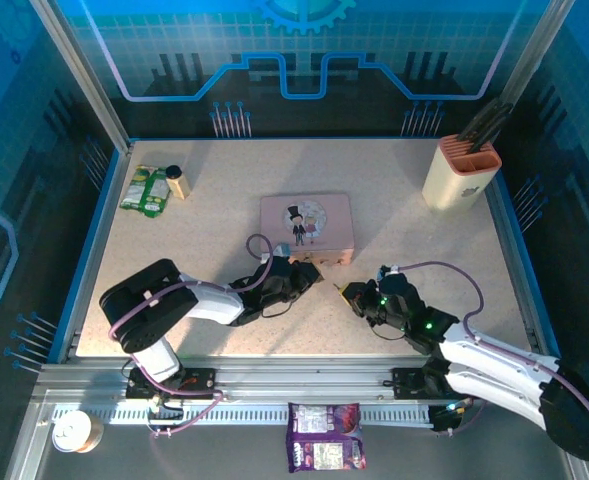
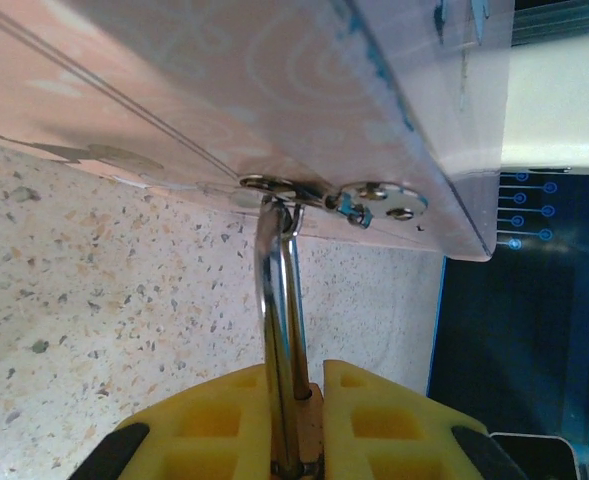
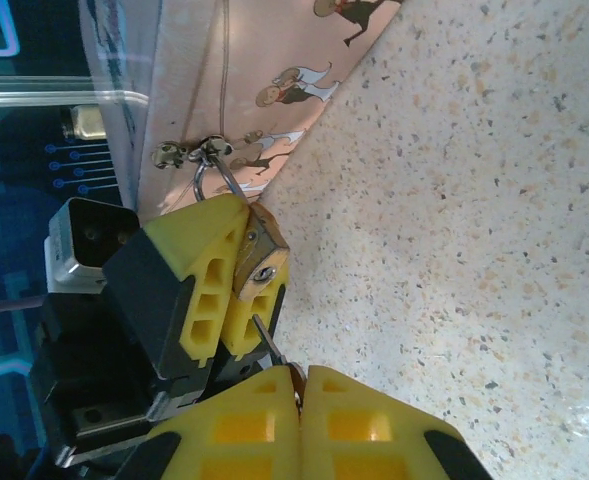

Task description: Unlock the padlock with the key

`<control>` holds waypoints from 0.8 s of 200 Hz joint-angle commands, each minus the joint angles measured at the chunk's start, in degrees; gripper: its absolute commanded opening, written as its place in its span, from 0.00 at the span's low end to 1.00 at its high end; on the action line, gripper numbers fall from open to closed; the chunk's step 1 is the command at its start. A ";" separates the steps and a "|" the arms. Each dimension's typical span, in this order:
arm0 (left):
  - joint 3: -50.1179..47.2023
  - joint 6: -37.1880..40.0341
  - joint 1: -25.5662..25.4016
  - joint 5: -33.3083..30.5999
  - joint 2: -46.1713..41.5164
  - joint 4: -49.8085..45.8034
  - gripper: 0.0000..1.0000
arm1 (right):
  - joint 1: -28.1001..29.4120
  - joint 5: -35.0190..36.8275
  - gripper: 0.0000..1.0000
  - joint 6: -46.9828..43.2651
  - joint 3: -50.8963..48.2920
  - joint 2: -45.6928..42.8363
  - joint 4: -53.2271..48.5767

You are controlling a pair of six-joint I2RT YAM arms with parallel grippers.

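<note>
The pink rectangular metal tin is printed with small cartoon figures. At the tin's front is a small brass-coloured metal padlock with a silvery shackle, and a thin dark grey metal key. The beige table under the tin is dark-speckled.

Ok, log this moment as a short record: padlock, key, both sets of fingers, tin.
padlock: brass, shackle hooked through the hasp of the pink tin
key: thin, dark, tip aimed at the padlock's keyhole end, apparently just short of it
left fingers: shut on the padlock body
right fingers: shut on the key
pink tin: lid closed, resting on the speckled table
task state: key not visibly inserted yet
</note>
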 commanded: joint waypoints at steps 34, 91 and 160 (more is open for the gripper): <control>3.25 -2.10 0.06 -0.50 0.06 7.16 0.02 | -0.46 -3.57 0.00 4.65 -0.80 5.65 9.31; 3.26 -1.33 -0.72 -1.47 0.67 10.02 0.02 | -1.13 -4.69 0.00 10.30 -2.20 9.53 15.12; 3.26 -0.10 -1.49 -2.50 0.63 11.73 0.01 | -1.28 -1.98 0.00 16.50 -3.76 8.78 16.74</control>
